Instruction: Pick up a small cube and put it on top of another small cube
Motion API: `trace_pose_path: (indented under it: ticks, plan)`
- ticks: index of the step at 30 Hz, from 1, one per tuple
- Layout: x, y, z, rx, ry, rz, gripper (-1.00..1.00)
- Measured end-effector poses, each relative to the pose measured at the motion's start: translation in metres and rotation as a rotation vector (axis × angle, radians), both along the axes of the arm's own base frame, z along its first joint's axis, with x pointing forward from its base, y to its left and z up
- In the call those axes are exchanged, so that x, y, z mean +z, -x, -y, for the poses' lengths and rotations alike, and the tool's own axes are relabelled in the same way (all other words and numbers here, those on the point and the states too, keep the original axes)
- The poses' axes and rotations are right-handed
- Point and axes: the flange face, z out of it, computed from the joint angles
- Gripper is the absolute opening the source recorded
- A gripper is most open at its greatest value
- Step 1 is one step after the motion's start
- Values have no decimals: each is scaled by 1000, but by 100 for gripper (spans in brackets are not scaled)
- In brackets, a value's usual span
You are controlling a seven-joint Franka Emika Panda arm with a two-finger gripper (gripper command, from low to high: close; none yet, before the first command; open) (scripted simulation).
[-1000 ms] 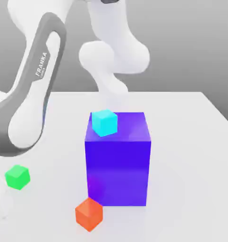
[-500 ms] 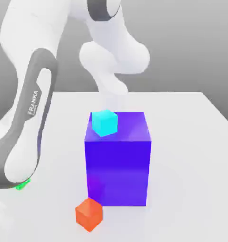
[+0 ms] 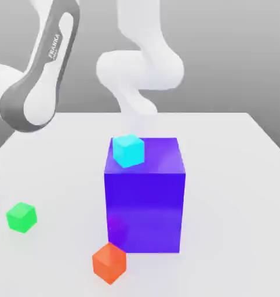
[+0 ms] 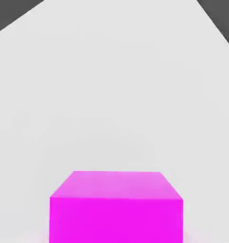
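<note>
Sitting on the white table, a big blue block carries a small cyan cube at its top's left side (exterior view). An orange cube lies just before the block's base, a green cube well apart toward the table's left edge. The gripper's fingers are closed on a magenta cube — it shows close under the hand camera.

The white arm rises from its base at the far side, bends overhead, and descends toward the exterior view's left. Its grey-banded forearm slopes down and left. The gripper's fingers are closed on the magenta cube.
</note>
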Motion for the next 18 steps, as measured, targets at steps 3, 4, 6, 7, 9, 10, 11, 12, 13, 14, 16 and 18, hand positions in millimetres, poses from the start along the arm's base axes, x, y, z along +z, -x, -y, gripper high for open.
trace_pose_path:
  ticks: [3,4,6,7,9,10,11,12,13,14,16,18]
  plan:
    - [-8,38,-12,-129,-42,20,-100]
    - [-12,47,-13,-160,-51,24,-100]
    - [-20,55,-10,-191,-57,31,-100]
    - [-24,54,-12,-189,-58,32,-100]
    - [-35,41,-23,-149,-59,33,-100]
    - [-40,40,-23,-147,-60,33,-100]
    - [-46,40,-23,-148,-60,33,-100]
    - [-53,40,-23,-149,-60,33,-100]
    - [-59,41,-23,-150,-60,32,-100]
    - [-66,42,-24,-151,-60,30,-100]
    - [-78,44,-24,-153,-61,27,100]
    - [-78,44,-24,-153,-61,27,100]
